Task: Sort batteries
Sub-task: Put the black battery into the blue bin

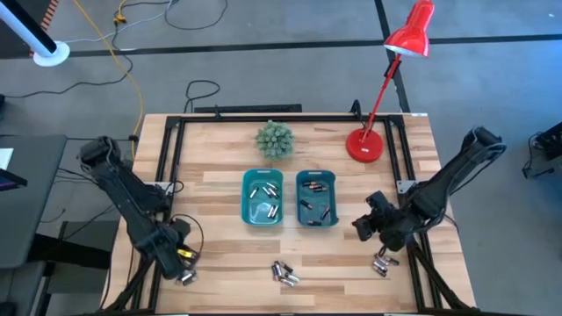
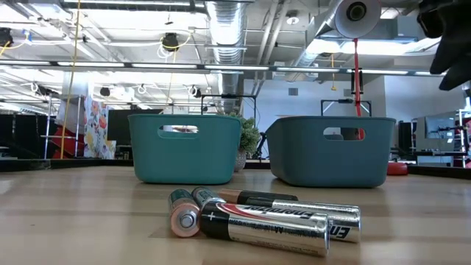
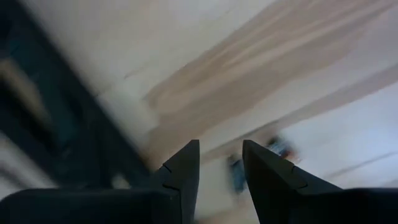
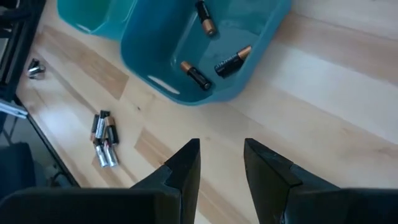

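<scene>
Metal-cased batteries (image 1: 284,274) lie clustered at the table's near edge, in front of the two teal bins (image 1: 262,197), both of which already hold cells. Each is judged light, rigid and smooth, so it may roll or slip; grip across the barrel's middle. The right gripper (image 4: 221,163) hangs open and empty right of the right bin (image 1: 317,198). The left gripper (image 3: 219,168) is low at the near left, fingers apart, holding nothing

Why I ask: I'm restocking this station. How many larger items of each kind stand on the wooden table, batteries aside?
Teal plastic bins: 2
Red metal desk lamp: 1
Green spiky artificial plant: 1
Total: 4
</scene>
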